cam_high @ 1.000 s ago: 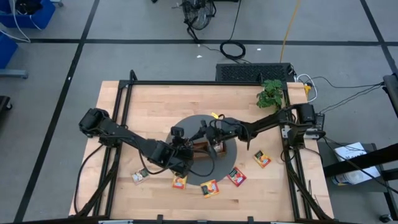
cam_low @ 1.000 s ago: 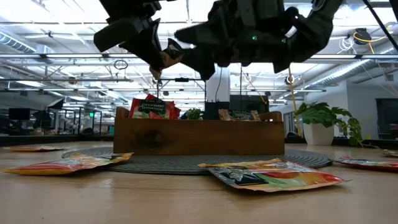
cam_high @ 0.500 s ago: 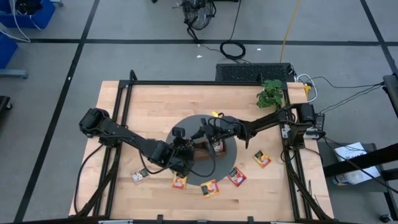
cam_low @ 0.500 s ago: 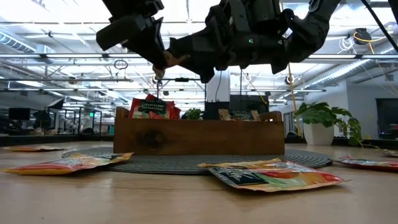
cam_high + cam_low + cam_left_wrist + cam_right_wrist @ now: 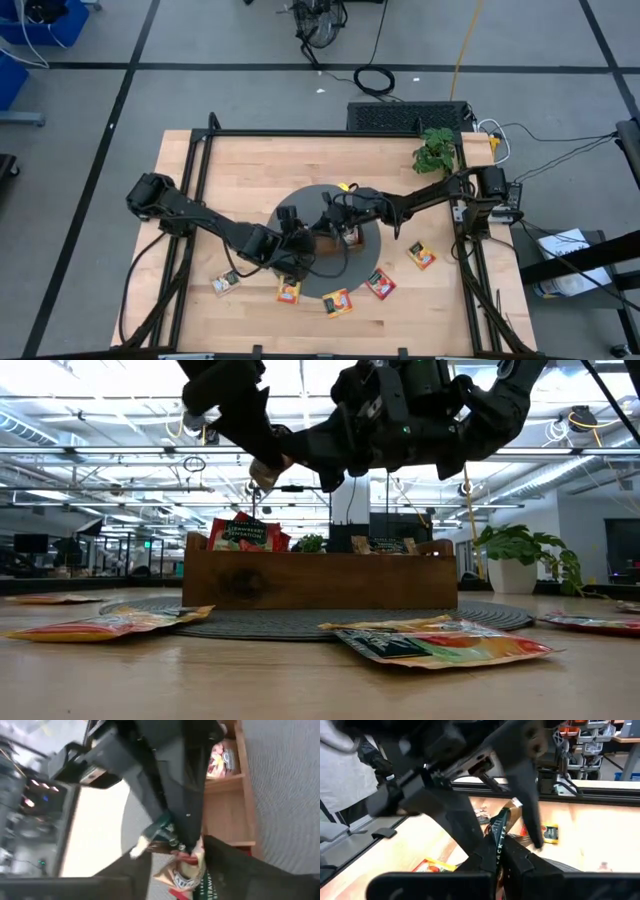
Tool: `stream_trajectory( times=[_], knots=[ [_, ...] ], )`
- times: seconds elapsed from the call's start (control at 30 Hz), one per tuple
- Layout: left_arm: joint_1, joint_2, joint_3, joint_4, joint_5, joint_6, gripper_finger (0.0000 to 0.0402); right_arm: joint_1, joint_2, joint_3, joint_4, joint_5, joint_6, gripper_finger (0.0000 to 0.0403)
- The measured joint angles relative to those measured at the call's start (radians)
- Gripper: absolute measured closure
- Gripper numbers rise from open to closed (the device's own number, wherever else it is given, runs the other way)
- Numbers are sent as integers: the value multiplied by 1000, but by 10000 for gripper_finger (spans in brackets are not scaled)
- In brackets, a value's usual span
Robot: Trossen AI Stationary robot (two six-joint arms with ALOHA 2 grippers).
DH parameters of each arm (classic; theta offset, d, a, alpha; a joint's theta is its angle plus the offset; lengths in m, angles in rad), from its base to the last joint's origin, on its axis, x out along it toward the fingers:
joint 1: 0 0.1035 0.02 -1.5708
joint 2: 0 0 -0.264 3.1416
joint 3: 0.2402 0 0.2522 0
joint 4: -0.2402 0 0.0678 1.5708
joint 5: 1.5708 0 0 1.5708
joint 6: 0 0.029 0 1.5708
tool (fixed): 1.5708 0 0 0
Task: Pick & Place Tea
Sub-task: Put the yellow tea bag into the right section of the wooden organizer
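Both arms were bunched up over the wooden tray on the round grey mat mid-table. The right gripper had its 2 fingers pinched shut on the edge of a dark green tea packet, which stood up edge-on from between the fingertips. The left gripper was right there too, its 2 long dark fingers spread part way, 1 on each side of that same packet and not clearly gripping it. In the left wrist view the packet showed crumpled just past that arm's fingers, with the right gripper's tip touching it. From table level both grippers hung above the tray, well clear of its rim, with the left gripper above the tray's end compartment that held a red packet standing upright. The rest of the tea lay loose on the wood, all well away from either set of fingers: 5 packets along the near edge in the overhead view, including a whitish one, an orange-yellow one, another, a red one and 1 more. A potted plant sat at the far corner.
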Motion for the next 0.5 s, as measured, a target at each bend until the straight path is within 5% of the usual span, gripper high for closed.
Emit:
stream_trajectory(
  times=[0.23,0.5],
  knots=[
    [46,-42,0,-77,229,-177,90,1,-97,0,-184,73,-80,402],
    [-23,-194,0,-75,160,-144,30,35,-324,-15,-655,161,-135,403]
  ],
)
